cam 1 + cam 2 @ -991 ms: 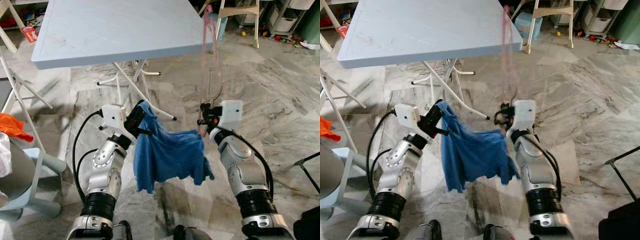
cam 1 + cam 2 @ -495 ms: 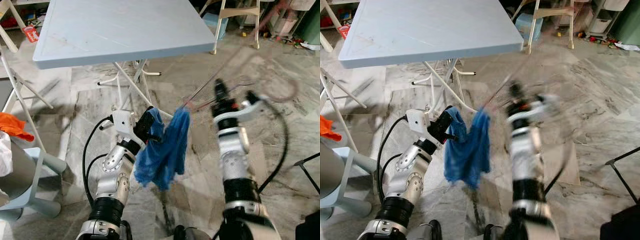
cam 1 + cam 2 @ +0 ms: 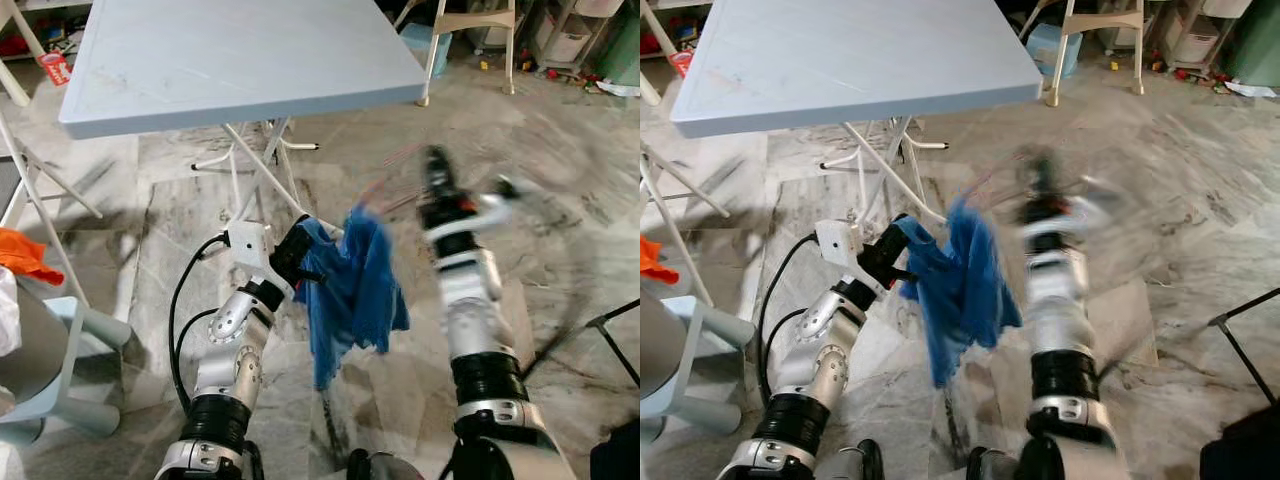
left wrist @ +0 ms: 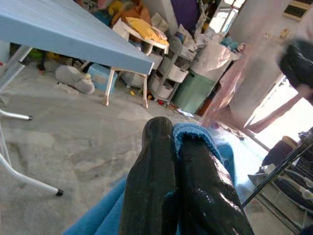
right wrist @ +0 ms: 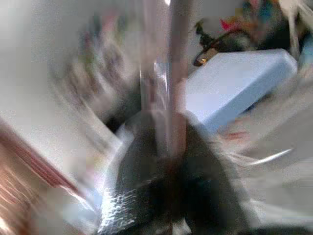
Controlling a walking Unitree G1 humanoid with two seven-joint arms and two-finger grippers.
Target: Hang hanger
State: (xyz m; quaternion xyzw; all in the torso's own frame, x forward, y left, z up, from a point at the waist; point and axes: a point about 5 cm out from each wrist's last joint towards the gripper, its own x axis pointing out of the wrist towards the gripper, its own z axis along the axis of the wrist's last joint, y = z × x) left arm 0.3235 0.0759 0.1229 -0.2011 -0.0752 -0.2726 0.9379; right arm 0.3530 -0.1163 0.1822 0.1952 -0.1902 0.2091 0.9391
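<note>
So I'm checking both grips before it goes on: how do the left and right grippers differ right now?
The left gripper is sharp in view, its fingers pinched shut on the blue garment's edge. The right gripper is blurred with motion and holds a thin pinkish hanger rod instead. The left sits lower; the right is raised higher. Both are raised in front of the robot, on either side of the garment.

No text, label, brand or number can be read anywhere; the red packet (image 3: 58, 68) on the floor at far left carries pale markings, but they are too small and blurred to make out
</note>
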